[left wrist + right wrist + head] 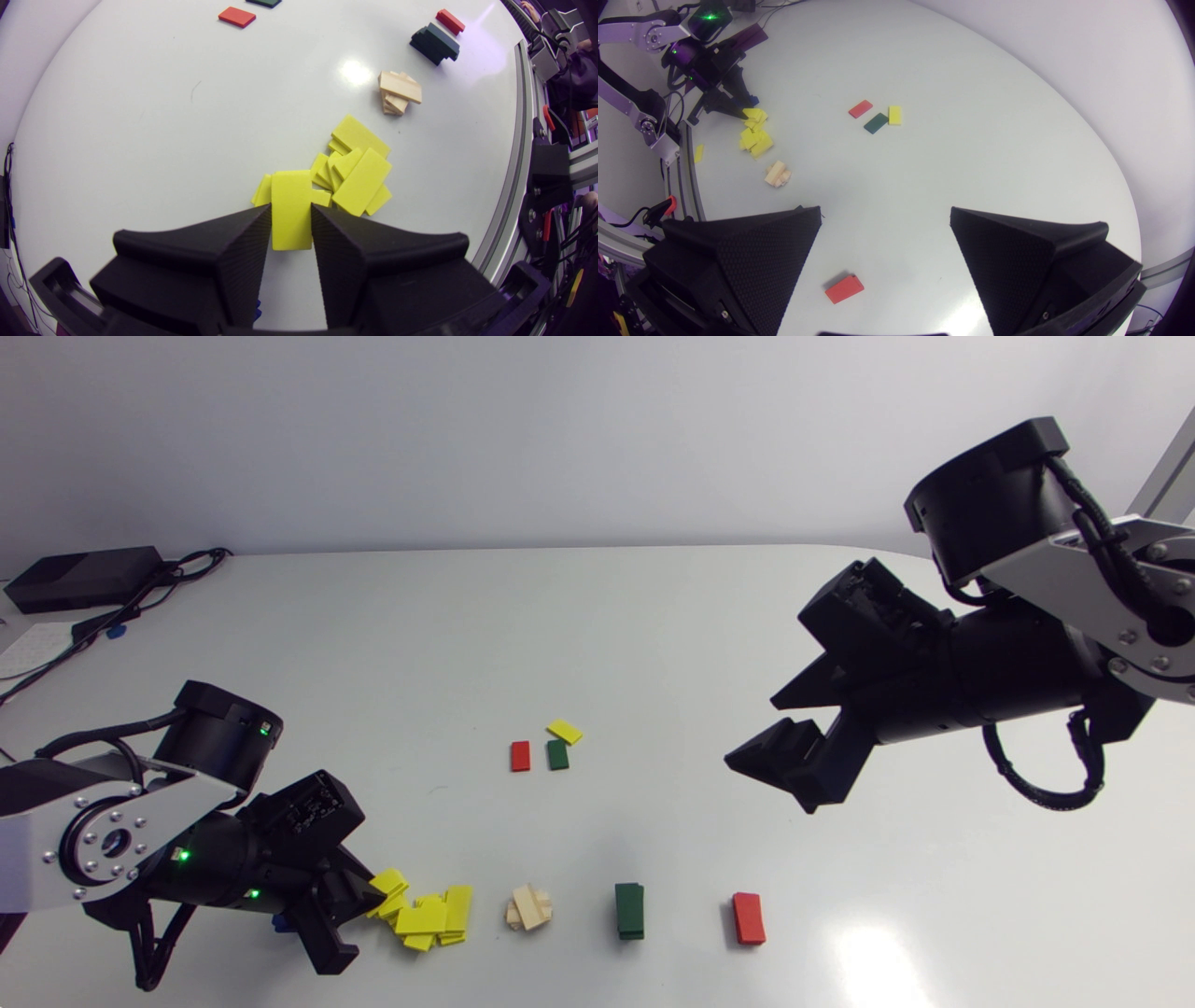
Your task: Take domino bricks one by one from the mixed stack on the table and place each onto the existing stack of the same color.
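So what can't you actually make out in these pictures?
Blue thing under the left gripper: mostly covered by it in head and left wrist views; unidentifiable.
Green stack: almost wholly behind a right gripper finger in the right wrist view; brick count unclear from the head view.
Loose green brick: cut by the edge in the left wrist view.
Yellow brick in the left gripper: partly hidden by its fingers in the head view.
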Controlling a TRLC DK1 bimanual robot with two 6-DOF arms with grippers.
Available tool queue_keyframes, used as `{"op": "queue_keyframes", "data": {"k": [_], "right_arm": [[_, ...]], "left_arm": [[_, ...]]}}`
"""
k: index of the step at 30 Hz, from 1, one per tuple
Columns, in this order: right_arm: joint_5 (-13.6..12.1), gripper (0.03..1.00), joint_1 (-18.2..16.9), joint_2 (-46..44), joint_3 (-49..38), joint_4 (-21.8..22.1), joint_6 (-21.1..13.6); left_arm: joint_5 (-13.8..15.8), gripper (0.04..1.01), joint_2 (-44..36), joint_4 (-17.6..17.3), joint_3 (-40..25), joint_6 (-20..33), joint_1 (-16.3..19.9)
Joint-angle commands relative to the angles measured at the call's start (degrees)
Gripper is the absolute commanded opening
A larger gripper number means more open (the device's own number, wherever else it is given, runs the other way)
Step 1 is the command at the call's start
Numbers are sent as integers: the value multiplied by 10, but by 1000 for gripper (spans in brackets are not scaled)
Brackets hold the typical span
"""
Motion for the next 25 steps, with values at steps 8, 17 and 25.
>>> {"op": "queue_keyframes", "data": {"k": [8,17,25], "right_arm": [[3,970,3,-1,-16,1,12],[3,970,4,-2,-17,1,13],[4,970,9,-5,-18,1,19]], "left_arm": [[-3,613,-5,-3,5,13,-2],[-4,715,-85,-80,73,9,8],[-2,728,-122,-150,171,-1,21]]}}
